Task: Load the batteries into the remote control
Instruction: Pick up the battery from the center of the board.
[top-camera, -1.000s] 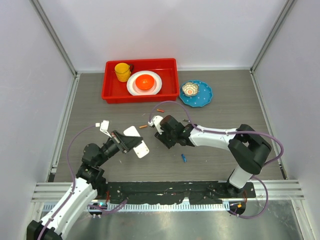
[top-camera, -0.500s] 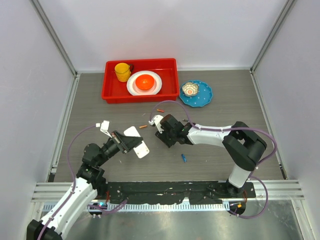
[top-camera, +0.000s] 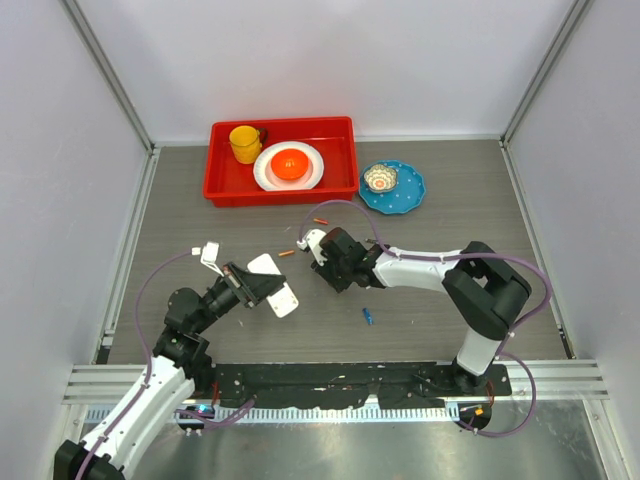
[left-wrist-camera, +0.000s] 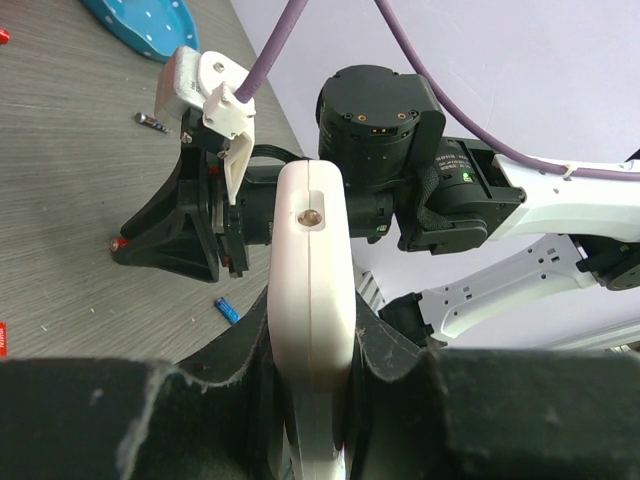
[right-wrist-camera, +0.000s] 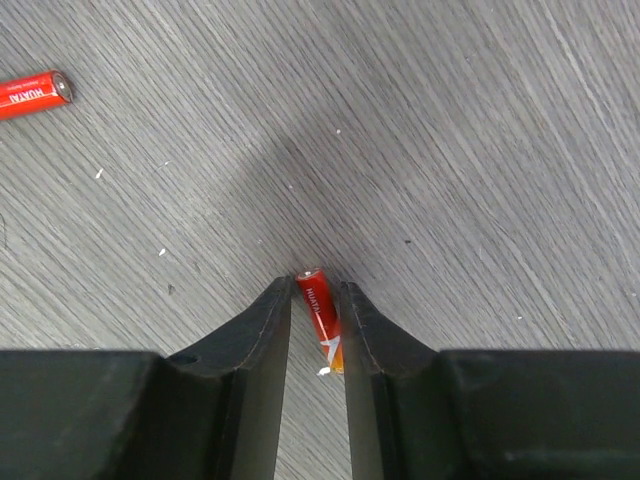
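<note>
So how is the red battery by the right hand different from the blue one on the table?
Colour: the red battery is red turning orange at one end, and the blue battery is blue.
Place: the red battery sits between the fingers of the right hand, while the blue battery lies on its own on the table with no hand touching it.
Same: both are tiny thin sticks.

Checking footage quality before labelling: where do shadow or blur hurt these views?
Right wrist: soft shadow darkens the table beyond the fingers, yet the red battery between them reads sharp. Left wrist: the fingers are dark and blurred, the remote control clear. Top external: even light.
</note>
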